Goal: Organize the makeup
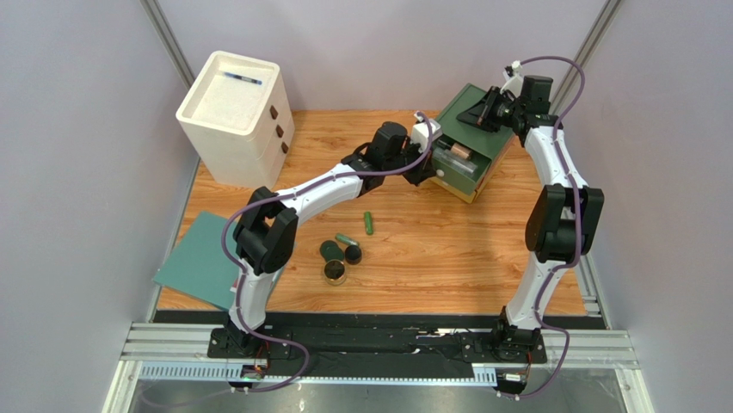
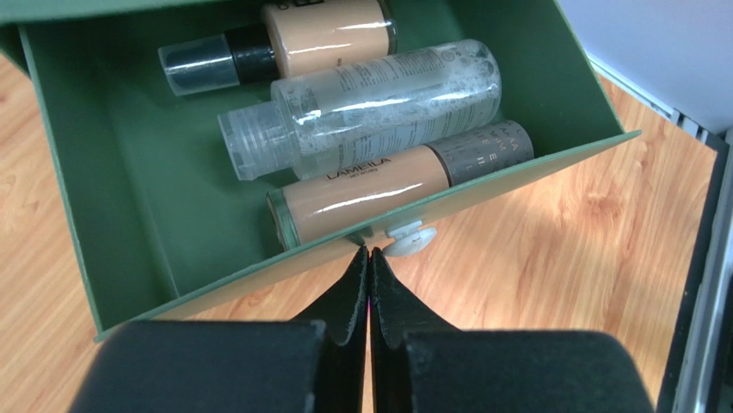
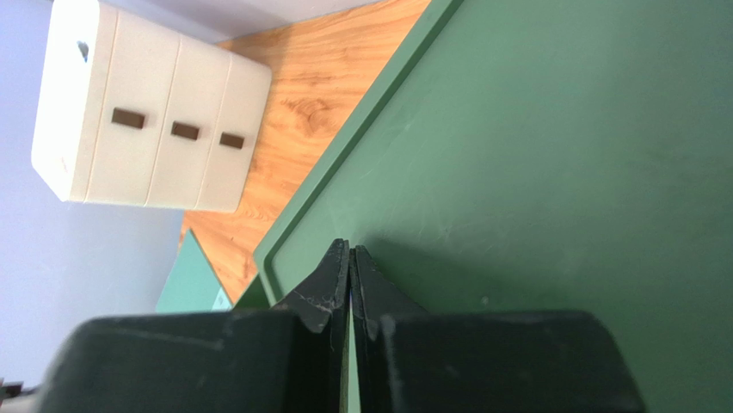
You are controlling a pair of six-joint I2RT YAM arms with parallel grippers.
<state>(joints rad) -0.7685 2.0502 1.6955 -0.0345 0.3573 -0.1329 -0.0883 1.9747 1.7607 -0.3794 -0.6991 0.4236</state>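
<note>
Makeup in drawer: three bottles lie side by side in the open green drawer [image 2: 112, 172], far right on the table [image 1: 482, 258]. A beige bottle [image 2: 331, 30] lies deepest, a clear bottle [image 2: 387, 103] in the middle, and a second beige bottle [image 2: 370, 185] against the front wall. Only the left wrist view shows all three.
Makeup on table: green tube [image 1: 368, 223], second green tube [image 1: 346, 239], dark green jar [image 1: 330, 250], black jar [image 1: 354, 255] and gold-rimmed compact [image 1: 335, 274], mid-table. Only the top view shows them.
Left gripper [image 2: 369, 252]: jaws closed on nothing, tips at the drawer's front edge, just beside its white knob [image 2: 409, 238].
Right gripper [image 3: 351, 248]: jaws closed and empty, tips down on the green box [image 3: 559, 155] top.
Far left: white cabinet [image 1: 234, 116] with a blue pen [image 1: 241, 78] on top.
Near left: teal mat [image 1: 200, 258].
</note>
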